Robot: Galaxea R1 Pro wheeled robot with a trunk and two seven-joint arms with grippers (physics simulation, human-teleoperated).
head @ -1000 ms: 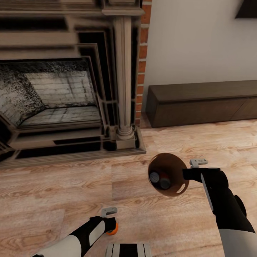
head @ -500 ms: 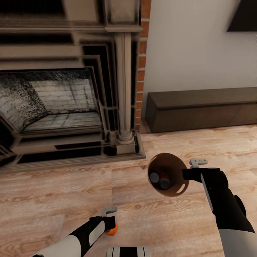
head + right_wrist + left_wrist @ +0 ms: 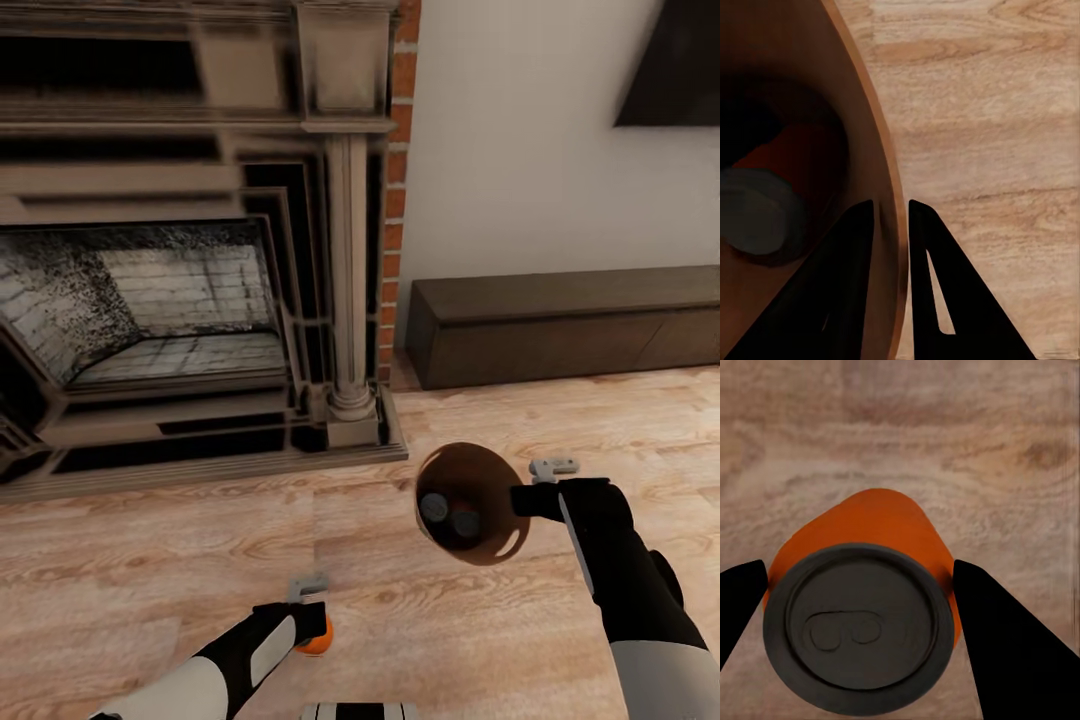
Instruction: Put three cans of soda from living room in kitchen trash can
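My right gripper (image 3: 522,500) is shut on the rim of the tash can (image 3: 480,470), a round orange-brown bin held above the wood floor. Two cans of soda (image 3: 448,516) lie inside it, grey tops up. In the right wrist view the fingers (image 3: 847,285) pinch the bin wall (image 3: 881,187), one inside and one outside, and a can (image 3: 757,214) shows in the bottom. My left gripper (image 3: 316,632) is shut on a third orange can of soda (image 3: 314,643) low at the front; the left wrist view shows its grey top (image 3: 859,637) between the two black fingers (image 3: 1001,645).
A brick-edged fireplace (image 3: 180,290) with a stone surround and column fills the left. A low dark wooden cabinet (image 3: 560,325) runs along the white wall at right, under a black TV (image 3: 670,65). Wood floor (image 3: 200,540) lies between them and me.
The whole view has shifted: fireplace, cabinet and TV sit lower in the picture, so the camera has moved. Both grippers keep their holds, the bin and the can unchanged in them.
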